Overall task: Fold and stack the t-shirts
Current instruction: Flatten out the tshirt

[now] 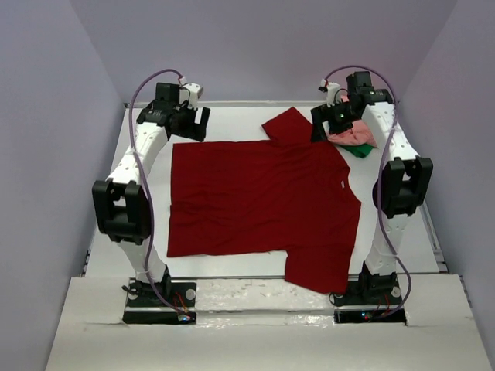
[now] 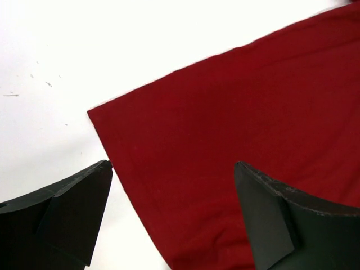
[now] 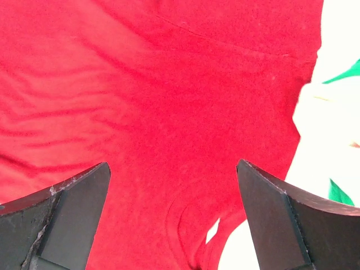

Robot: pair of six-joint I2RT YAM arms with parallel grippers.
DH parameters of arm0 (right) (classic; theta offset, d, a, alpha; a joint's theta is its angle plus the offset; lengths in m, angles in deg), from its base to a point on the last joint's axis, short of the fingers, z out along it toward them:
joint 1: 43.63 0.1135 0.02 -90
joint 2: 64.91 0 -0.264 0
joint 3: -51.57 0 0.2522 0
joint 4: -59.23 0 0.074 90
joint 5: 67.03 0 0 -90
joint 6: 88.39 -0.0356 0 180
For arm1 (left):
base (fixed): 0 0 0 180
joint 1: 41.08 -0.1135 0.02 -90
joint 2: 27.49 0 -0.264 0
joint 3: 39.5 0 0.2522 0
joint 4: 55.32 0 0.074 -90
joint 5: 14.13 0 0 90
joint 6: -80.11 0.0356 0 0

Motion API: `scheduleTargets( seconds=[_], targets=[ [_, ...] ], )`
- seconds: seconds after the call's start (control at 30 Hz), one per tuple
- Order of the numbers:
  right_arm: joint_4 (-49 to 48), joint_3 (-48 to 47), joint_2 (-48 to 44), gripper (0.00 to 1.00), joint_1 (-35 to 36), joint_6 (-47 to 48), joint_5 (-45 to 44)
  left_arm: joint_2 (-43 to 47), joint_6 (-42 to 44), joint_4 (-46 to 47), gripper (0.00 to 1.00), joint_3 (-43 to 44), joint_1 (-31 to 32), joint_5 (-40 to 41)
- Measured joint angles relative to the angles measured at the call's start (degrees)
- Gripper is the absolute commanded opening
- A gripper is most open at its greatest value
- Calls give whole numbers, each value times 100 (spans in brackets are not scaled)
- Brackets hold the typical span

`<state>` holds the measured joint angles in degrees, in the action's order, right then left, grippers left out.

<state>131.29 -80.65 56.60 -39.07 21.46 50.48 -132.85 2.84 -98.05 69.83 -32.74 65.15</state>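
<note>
The dark red t-shirt (image 1: 255, 197) lies flat on the white counter (image 1: 232, 124), long axis left to right, collar at the right with a pale mark too small to read, salmon pink t-shirt (image 1: 357, 137) and green fabric (image 1: 360, 151) bunched just beside its far sleeve, while left gripper (image 2: 173, 166) and right gripper (image 3: 173, 164) hang wide open above its far edge.

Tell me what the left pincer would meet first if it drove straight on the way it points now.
Most likely the dark red t-shirt: the open left pincer points down at its corner edge, one finger over cloth, the other over bare white table. How far above it hangs is unclear.
</note>
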Motion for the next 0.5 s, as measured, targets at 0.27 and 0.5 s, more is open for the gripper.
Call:
scheduleTargets(
  seconds=[0.27,0.5],
  targets=[
    [-151,988,-719,100,0,57,103,990,4,280,99,-1397,291,-289],
    [-186,1620,-271,100,0,96,103,319,13,308,99,-2236,317,-433]
  ],
)
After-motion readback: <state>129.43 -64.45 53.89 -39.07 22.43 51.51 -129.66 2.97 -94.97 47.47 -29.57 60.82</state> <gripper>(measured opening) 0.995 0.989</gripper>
